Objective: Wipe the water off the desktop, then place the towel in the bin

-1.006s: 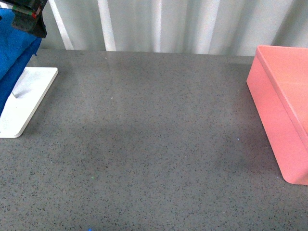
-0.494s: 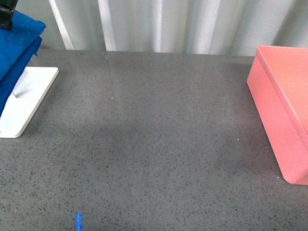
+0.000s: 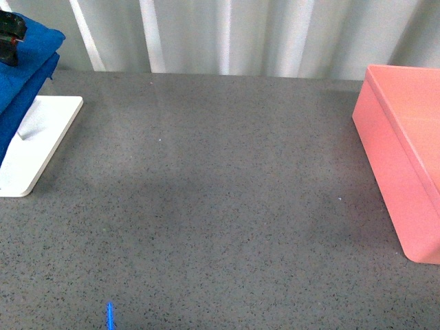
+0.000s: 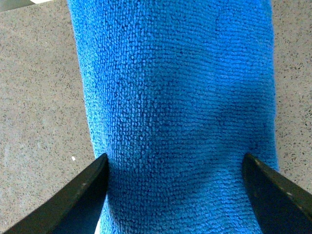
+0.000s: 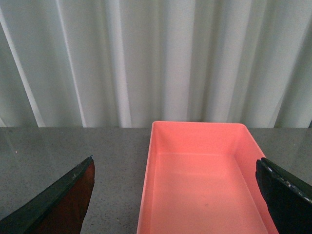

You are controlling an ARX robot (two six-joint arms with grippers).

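Change: the left gripper (image 4: 175,157) had shifted sideways over the last second.
Left gripper: jaws spread, nothing pinched.
Towel: the bright blue microfibre towel (image 4: 170,73) lay between its jaws, above the speckled grey stone-like tabletop (image 3: 220,192).
Right gripper (image 5: 174,160): open, with the salmon-pink rectangular plastic bin (image 5: 195,127) ahead.
Meaning: wiping seemingly not begun.

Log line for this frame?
left gripper: jaws open astride towel | right gripper: jaws open, facing empty bin | towel hangs over white stand
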